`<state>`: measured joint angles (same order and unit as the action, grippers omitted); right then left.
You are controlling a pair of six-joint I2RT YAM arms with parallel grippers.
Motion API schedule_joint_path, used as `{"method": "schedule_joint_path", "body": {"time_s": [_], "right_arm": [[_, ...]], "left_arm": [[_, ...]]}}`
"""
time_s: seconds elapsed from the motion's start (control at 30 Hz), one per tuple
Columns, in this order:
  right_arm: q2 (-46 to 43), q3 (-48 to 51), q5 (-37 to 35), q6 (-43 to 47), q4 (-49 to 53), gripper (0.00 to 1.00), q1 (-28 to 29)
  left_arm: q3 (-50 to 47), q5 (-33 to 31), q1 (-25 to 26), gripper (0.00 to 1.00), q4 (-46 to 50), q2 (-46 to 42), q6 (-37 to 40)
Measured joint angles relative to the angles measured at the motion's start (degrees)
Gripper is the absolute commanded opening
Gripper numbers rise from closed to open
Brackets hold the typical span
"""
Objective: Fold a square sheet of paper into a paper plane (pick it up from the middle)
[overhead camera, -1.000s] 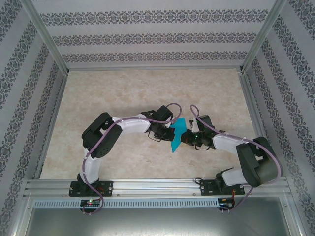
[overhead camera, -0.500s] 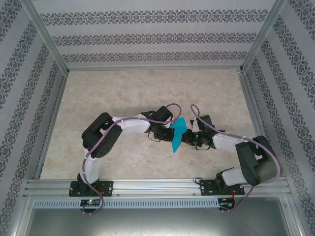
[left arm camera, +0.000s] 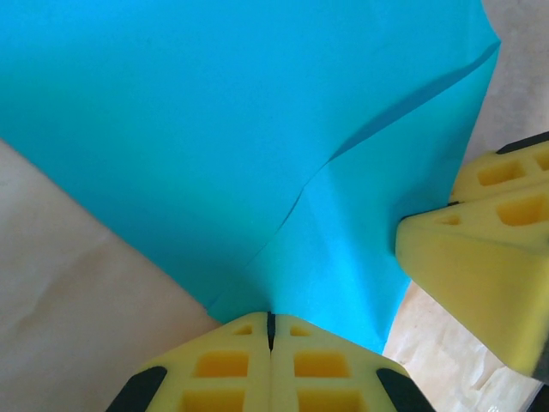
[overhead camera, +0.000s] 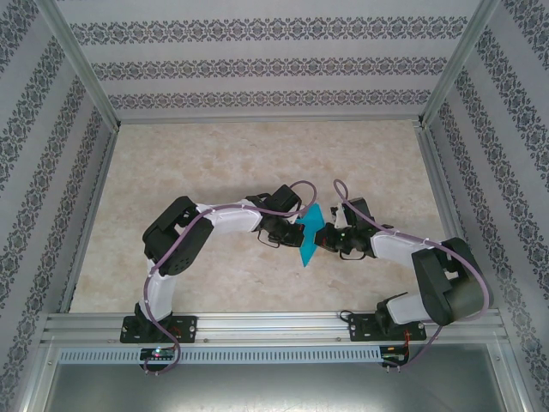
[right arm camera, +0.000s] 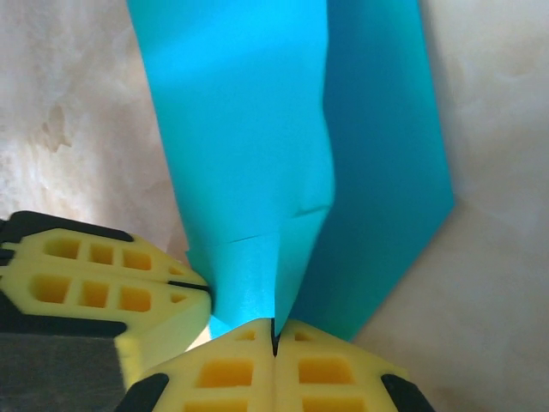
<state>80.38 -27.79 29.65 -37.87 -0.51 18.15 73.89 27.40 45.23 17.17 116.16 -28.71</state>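
- Top external: the square sheet of paper (overhead camera: pixel 309 236), already part folded, stands on edge mid-desk (overhead camera: pixel 214 163) between the two arms. The left gripper (overhead camera: pixel 294 230) is on its left side and the right gripper (overhead camera: pixel 323 238) on its right.
- Change over the last second: the right gripper has crept a little up and in toward the left one. The sheet has barely shifted and keeps the same tilt.
- Whether the sheet's low corner touches the desk cannot be told.
- Left wrist: the left gripper (left arm camera: pixel 270 319) has its jaws pressed together, pinching the sheet's near corner. A diagonal crease and an overlapped flap run across the sheet (left arm camera: pixel 214 129). The right gripper (left arm camera: pixel 429 221) touches the sheet's right edge.
- Right wrist: the right gripper (right arm camera: pixel 274 330) is also pressed shut, pinching the sheet's lower edge where two layers meet (right arm camera: pixel 257 129). The left gripper (right arm camera: pixel 193 290) sits just beside it on the same edge.
- Meaning, as a judgement: both pinches look set and close together, so the arms seem mid-fold, ready to draw or press the next crease. No dart shape yet, so the task is still early to middle.
- Risk: with two grips so near each other, the thin paper may crumple or tear if they pull apart.
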Motion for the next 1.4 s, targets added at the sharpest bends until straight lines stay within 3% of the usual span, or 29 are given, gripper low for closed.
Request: {"method": "schedule_joint_path", "body": {"time_s": [0.53,1.4], "right_arm": [[2.3,-1.6,4.3,-4.5,-2.1,0.0,1.2],[8.1,-1.3,7.9,-11.5,-10.6,0.01,1.1]], "left_arm": [[0.2,1.1,-0.3,0.0,-0.8,0.5,0.9],[-5.9,8.2,-3.0,0.0,-11.6,0.0,-2.4]]}}
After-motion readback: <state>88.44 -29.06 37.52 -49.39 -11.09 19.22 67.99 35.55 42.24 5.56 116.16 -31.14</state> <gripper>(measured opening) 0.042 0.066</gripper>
